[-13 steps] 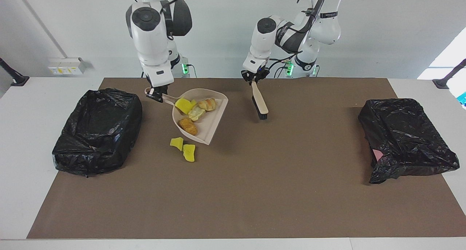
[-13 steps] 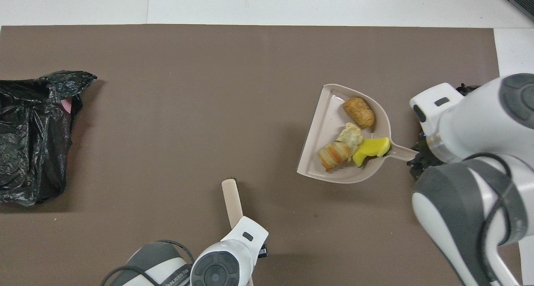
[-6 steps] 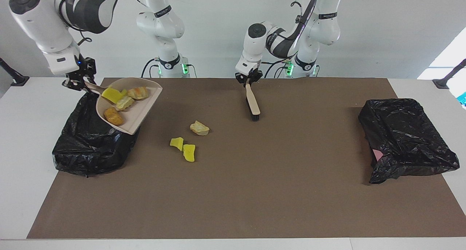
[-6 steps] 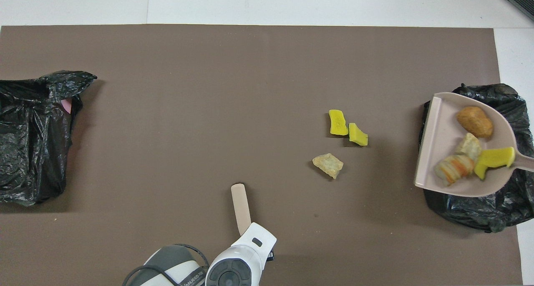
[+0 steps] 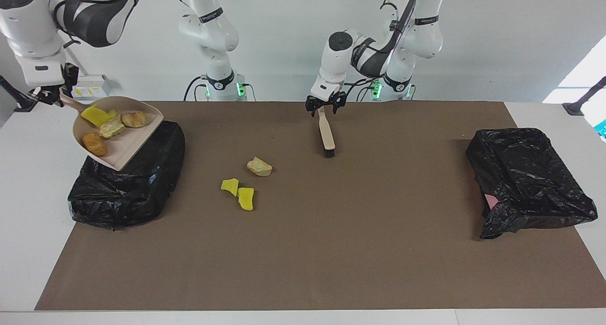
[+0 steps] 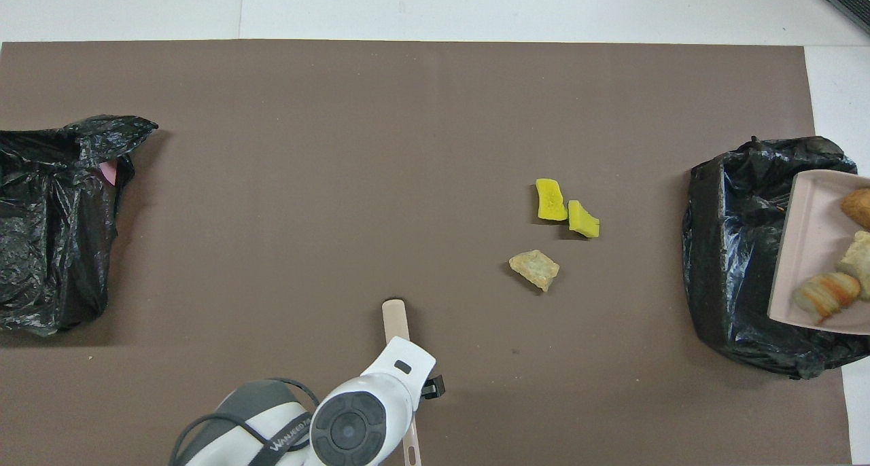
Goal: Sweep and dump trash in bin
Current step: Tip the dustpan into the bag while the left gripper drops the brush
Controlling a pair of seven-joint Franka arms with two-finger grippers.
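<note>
My right gripper (image 5: 49, 95) is shut on the handle of the beige dustpan (image 5: 124, 146), which hangs tilted over the black-lined bin (image 5: 137, 183) at the right arm's end of the table. Several trash lumps (image 5: 111, 126) lie in the pan. In the overhead view only part of the dustpan (image 6: 798, 248) shows, above the bin (image 6: 731, 248). Three trash lumps rest on the mat: two yellow ones (image 5: 230, 186) (image 5: 246, 198) and a beige one (image 5: 259, 167). My left gripper (image 5: 325, 106) stands open around the upper end of the brush (image 5: 326, 134), whose bristle end sits on the mat.
A second black-bagged box (image 5: 525, 183) sits at the left arm's end of the table, with a bit of pink showing at one corner. The brown mat (image 5: 360, 249) covers most of the white table.
My right arm has lifted the loaded dustpan off the mat and carried it over the bin, uncovering a beige lump. The left gripper's fingers have spread apart on the brush handle.
</note>
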